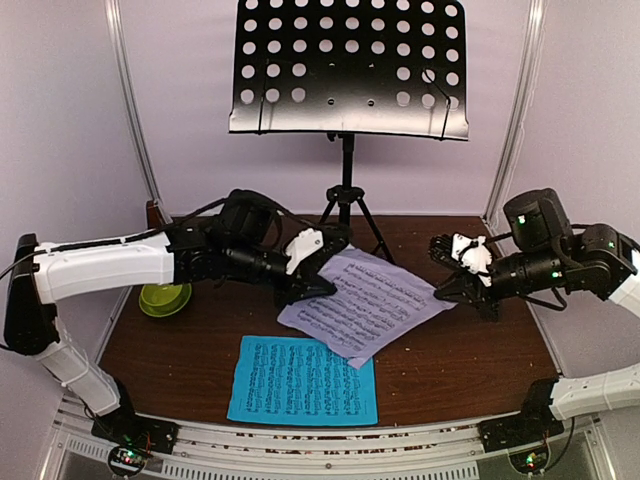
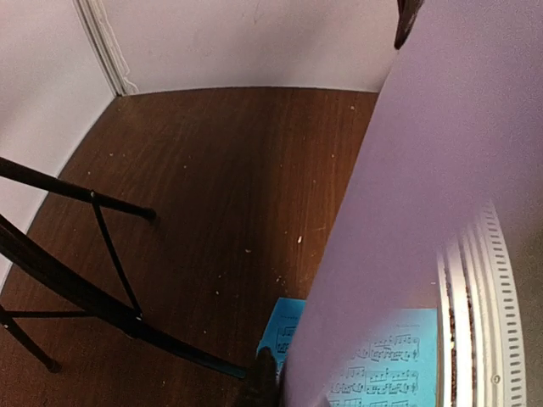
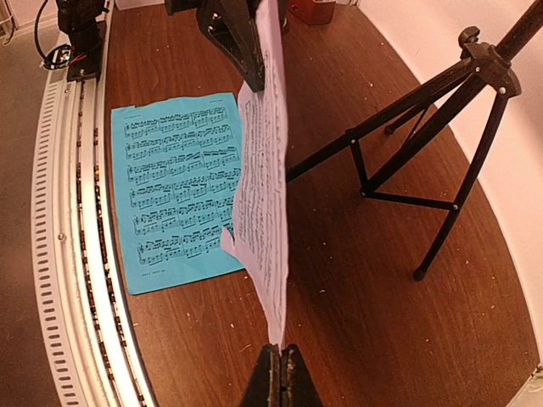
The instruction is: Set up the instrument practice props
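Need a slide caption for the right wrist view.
Right hand and left hand pinch opposite edges of the white sheet; cyan sheet lies flat on the table, tripod beside.

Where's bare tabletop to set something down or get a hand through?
Free on the table: near right corner, between cyan sheet and right arm base; near left, between green bowl and cyan sheet. Crowded: centre, where left pincer and right pincer hold the white sheet over the wood; back centre, the stand tripod.
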